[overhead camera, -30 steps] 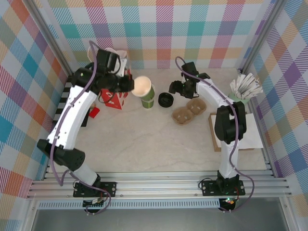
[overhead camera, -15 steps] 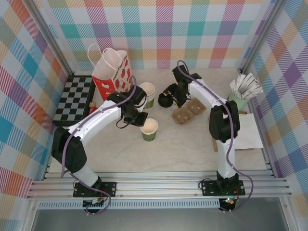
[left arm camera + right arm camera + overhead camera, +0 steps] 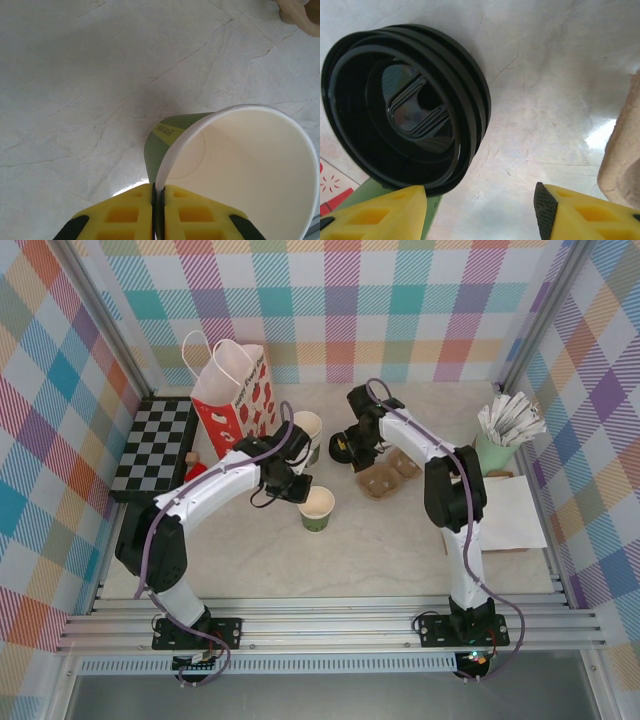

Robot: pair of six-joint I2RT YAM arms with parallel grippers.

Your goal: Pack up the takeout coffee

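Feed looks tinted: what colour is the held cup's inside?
Cup is cream-white inside; clearest in left wrist view.

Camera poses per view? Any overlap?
Top external: above, behind the bases, looking down on the table; both arms show.
Left wrist: on the left arm, facing down; left tool pinches the lidless green cup rim.
Right wrist: low, facing the black lids; right tool open.
Shared: top and left wrist both show that cup.

Pale marble table (image 3: 400, 550) — pastel plaid walls (image 3: 400, 300) around it.
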